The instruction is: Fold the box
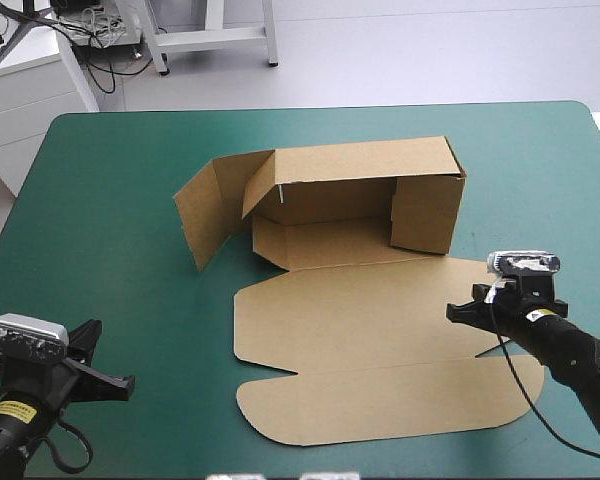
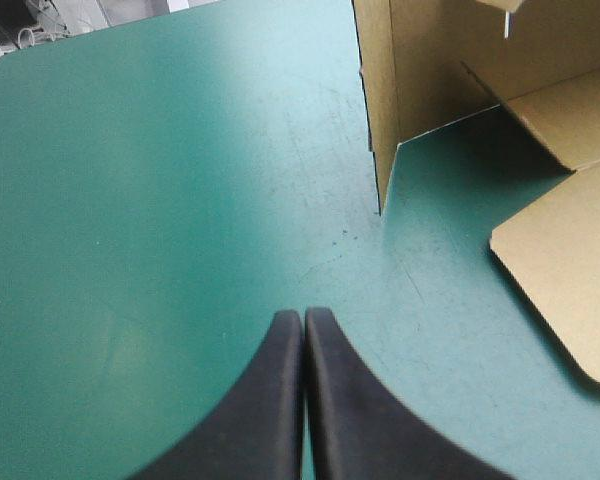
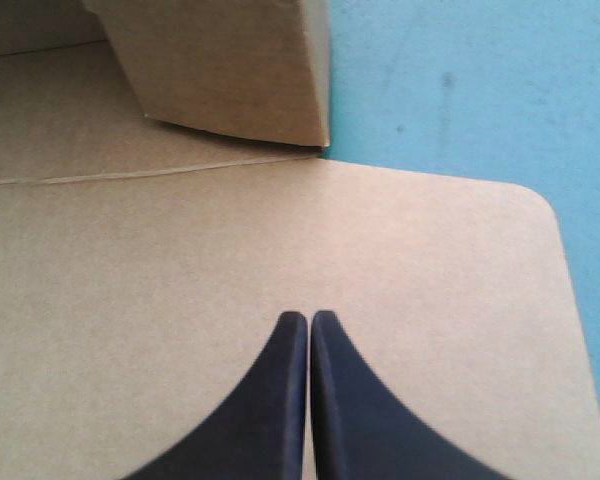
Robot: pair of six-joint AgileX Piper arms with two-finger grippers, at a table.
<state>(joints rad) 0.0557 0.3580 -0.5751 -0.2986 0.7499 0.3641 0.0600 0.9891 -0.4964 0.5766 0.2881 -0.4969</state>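
Table (image 1: 110,200), teal-green, with the box (image 1: 350,300) mid-table. Its far walls (image 1: 360,165) stand, the left flap (image 1: 202,215) swings loose and the lid (image 1: 380,400) lies flat toward the near edge. Your right gripper (image 3: 308,318) hangs over the lid's right end, fingers pressed together, empty, probably parked clear of the walls. Your left gripper (image 2: 303,315) is over bare table near the loose flap, also closed on nothing. That flap is likely its next job.

The table (image 1: 100,230) is covered in teal-green; a brown box (image 1: 360,320) is spread mid-table, walls raised toward the far edge.
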